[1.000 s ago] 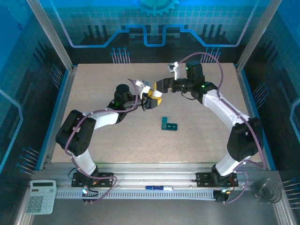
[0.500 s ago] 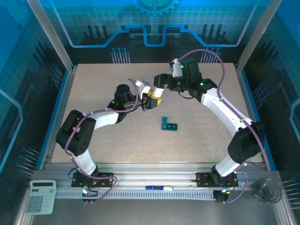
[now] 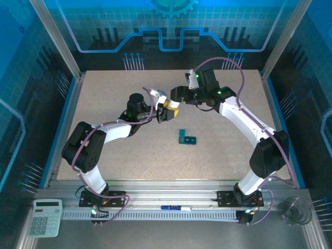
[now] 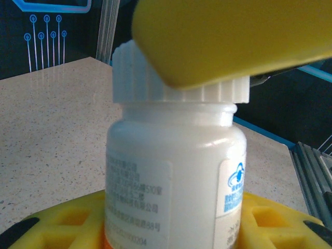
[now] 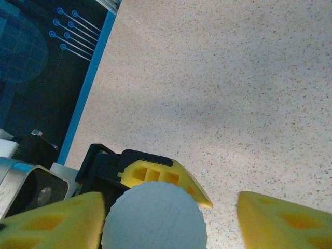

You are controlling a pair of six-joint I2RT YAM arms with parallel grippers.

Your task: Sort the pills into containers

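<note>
Left gripper [image 3: 168, 111]: we see it clamped on a white bottle [image 4: 174, 176], with its yellow pads [image 4: 270, 223] against the lower body on either side.
Bottle: smooth, glossy white plastic and round-bodied, with a printed label wrapped around it. In the left wrist view its long axis stands upright, neck and cap at the top.
Cap [image 5: 154, 218]: white and round with fine ribs along its rim. In the right wrist view we look straight down on its matte top.
Right gripper [image 5: 171, 215]: its jaws are apart and straddle the cap. One yellow finger [image 5: 52, 223] sits just beside the cap's edge, while the other [image 5: 280, 220] stands well clear, with bare desk showing between.
Pill box [image 3: 187, 138]: small, teal-green hard plastic, lying flat on the desk, apart from both grippers and nearer the arm bases. Its long axis runs left to right in the top view, with a short piece jutting toward the far side at its left end. We cannot make out the compartments.
Desk [image 3: 119, 155]: a flat, speckled beige surface with a blue border.
Front rail: a pale calculator [image 3: 44, 218] sits at the left and a blue pen [image 3: 175, 208] lies along the middle.
</note>
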